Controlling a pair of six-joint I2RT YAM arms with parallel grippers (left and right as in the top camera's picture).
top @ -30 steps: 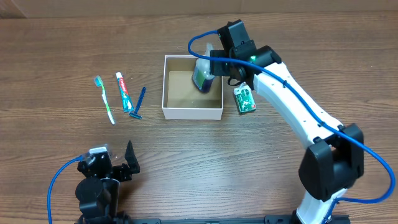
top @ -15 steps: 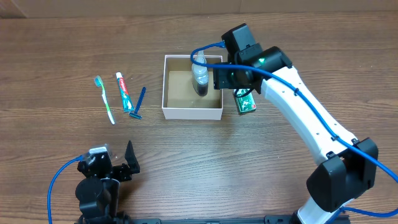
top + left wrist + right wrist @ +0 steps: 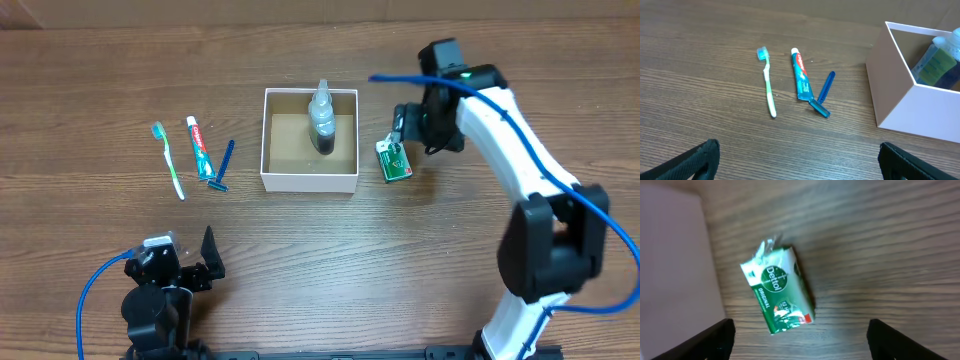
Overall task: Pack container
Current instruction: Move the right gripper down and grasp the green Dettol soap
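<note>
The container (image 3: 310, 181), a square white-walled box with a brown inside, sits mid-table; it also shows in the left wrist view (image 3: 900, 107) and the right wrist view (image 3: 675, 265). A clear bottle (image 3: 321, 118) stands inside it at the far right; its top shows in the left wrist view (image 3: 940, 55). A green soap packet (image 3: 394, 160) lies just right of the box, below my open, empty right gripper (image 3: 408, 125); in the right wrist view the packet (image 3: 780, 292) lies between the open jaws (image 3: 800, 340). My left gripper (image 3: 190, 268) is open and empty near the front edge.
A green toothbrush (image 3: 168, 160), a toothpaste tube (image 3: 200, 146) and a blue razor (image 3: 223, 166) lie side by side left of the box; the left wrist view shows the toothbrush (image 3: 768, 82), the tube (image 3: 801, 75) and the razor (image 3: 823, 94). A cardboard wall runs along the far edge.
My right gripper let go of the bottle, which now stands upright in the box. The gripper moved right, out of the box, to above the soap packet. The left arm has not moved.
</note>
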